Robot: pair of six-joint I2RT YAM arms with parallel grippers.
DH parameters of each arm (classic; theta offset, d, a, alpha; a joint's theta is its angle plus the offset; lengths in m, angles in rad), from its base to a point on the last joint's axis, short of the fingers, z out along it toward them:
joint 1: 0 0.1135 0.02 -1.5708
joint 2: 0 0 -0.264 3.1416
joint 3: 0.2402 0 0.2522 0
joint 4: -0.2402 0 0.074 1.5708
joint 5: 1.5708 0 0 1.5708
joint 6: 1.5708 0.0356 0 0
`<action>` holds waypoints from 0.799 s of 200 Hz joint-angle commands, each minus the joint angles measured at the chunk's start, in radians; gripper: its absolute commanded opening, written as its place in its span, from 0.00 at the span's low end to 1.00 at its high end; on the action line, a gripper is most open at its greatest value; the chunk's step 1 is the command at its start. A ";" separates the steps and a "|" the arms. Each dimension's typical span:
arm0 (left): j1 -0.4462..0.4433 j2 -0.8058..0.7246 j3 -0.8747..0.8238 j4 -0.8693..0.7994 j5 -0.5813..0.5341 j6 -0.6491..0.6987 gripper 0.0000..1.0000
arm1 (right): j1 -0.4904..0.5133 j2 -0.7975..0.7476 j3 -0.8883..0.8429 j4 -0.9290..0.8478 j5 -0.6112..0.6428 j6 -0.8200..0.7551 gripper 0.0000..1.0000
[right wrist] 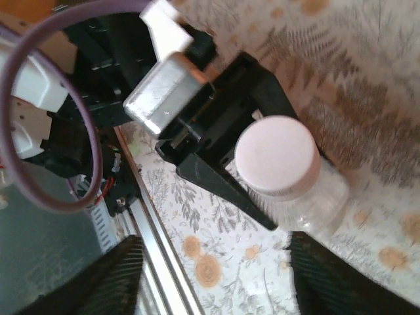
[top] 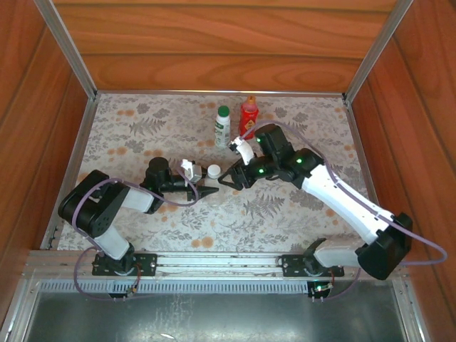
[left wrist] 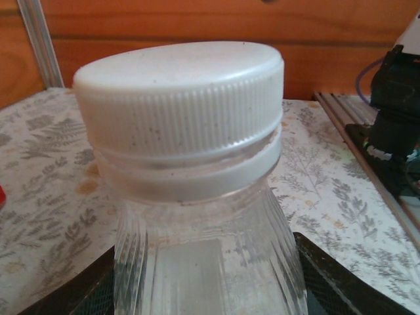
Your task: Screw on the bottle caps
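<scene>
While our left gripper (top: 205, 191) clamps the clear bottle (left wrist: 207, 262) on the near side of the white labelled bottle (top: 222, 128) | right gripper (right wrist: 215, 239) gapes wide | we judge it light, thin-walled: pinch white cap (left wrist: 180, 98) by ribbed skirt.

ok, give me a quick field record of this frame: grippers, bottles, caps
left gripper: shut on the clear bottle, gripping its body below the neck
right gripper: open, fingers spread, close to the white cap but not touching it
white cap: sitting on the clear bottle's neck; how tight it is cannot be told
white bottle: upright at the far side of the table, green cap on
red bottle: upright just right of the white bottle, golden-brown cap on
</scene>
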 commanded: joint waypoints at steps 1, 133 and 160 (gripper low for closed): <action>-0.010 -0.053 0.001 -0.035 0.072 -0.059 0.55 | 0.004 -0.043 -0.017 0.049 -0.039 -0.260 0.71; -0.057 -0.193 0.016 -0.063 0.221 -0.119 0.55 | 0.001 0.154 0.157 -0.073 -0.346 -0.674 0.63; -0.057 -0.201 0.015 -0.067 0.219 -0.116 0.55 | 0.001 0.163 0.161 -0.082 -0.347 -0.672 0.57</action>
